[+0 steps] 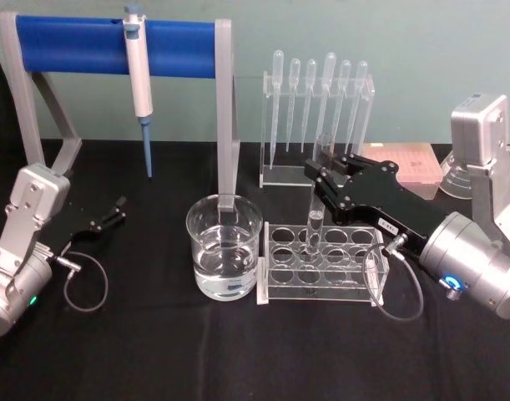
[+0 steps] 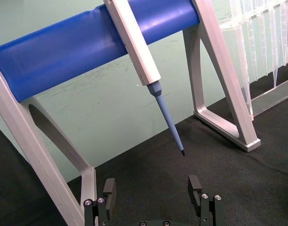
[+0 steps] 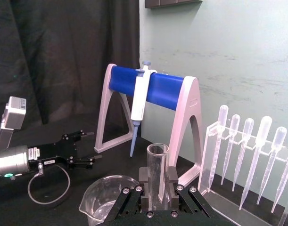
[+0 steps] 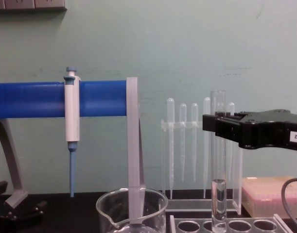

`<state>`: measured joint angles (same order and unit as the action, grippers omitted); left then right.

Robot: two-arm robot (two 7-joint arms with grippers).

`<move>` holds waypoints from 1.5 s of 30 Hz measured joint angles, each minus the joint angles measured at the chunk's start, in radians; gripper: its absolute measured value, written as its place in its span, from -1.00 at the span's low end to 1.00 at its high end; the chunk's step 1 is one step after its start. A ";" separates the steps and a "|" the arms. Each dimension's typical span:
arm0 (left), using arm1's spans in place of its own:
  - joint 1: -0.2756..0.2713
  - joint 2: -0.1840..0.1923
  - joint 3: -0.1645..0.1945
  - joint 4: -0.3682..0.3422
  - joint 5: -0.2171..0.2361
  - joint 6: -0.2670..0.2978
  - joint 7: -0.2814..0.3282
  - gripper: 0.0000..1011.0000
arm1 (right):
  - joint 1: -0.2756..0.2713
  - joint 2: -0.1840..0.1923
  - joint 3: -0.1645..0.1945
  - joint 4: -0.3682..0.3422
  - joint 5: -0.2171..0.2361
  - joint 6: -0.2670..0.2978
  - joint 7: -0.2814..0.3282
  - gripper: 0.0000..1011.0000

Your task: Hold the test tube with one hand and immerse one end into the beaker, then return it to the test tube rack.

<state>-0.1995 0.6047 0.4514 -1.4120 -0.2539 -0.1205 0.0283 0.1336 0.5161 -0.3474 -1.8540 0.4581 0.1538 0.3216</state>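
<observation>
Right tool (image 1: 321,177) clamped on the test tube (image 4: 218,160), upright, its bottom at the rack (image 1: 321,252) beneath. Beaker (image 1: 224,246) leftward, near. Risk: snagging a rack hole and slipping or tipping. Left tool (image 2: 153,190) parked wide, holding nothing.

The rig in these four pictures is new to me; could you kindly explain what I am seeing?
It is a robot with two arms ending in black grippers. One picture looks down from its head, one looks forward from its chest, and two come from cameras on its wrists. The right gripper is shut on a glass test tube, held upright with its lower end just above the clear tube rack. The left gripper rests open near the table's left side. On the black table stand a beaker with water, a blue-barred stand holding a white-and-blue pipette, and a rack of plastic pipettes.
</observation>
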 joint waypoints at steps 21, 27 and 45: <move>0.000 0.000 0.000 0.000 0.000 0.000 0.000 0.98 | -0.002 -0.040 0.000 0.070 -0.027 -0.041 0.031 -0.55; 0.000 0.000 0.000 0.000 0.000 0.000 0.000 0.98 | -0.004 -0.046 -0.009 0.084 -0.045 -0.046 0.033 -0.55; 0.000 0.000 0.000 0.000 0.000 0.000 0.000 0.98 | -0.006 -0.065 -0.019 0.145 -0.095 -0.094 0.054 -0.55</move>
<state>-0.1995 0.6047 0.4514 -1.4120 -0.2539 -0.1205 0.0283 0.1281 0.4506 -0.3666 -1.7093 0.3632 0.0597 0.3758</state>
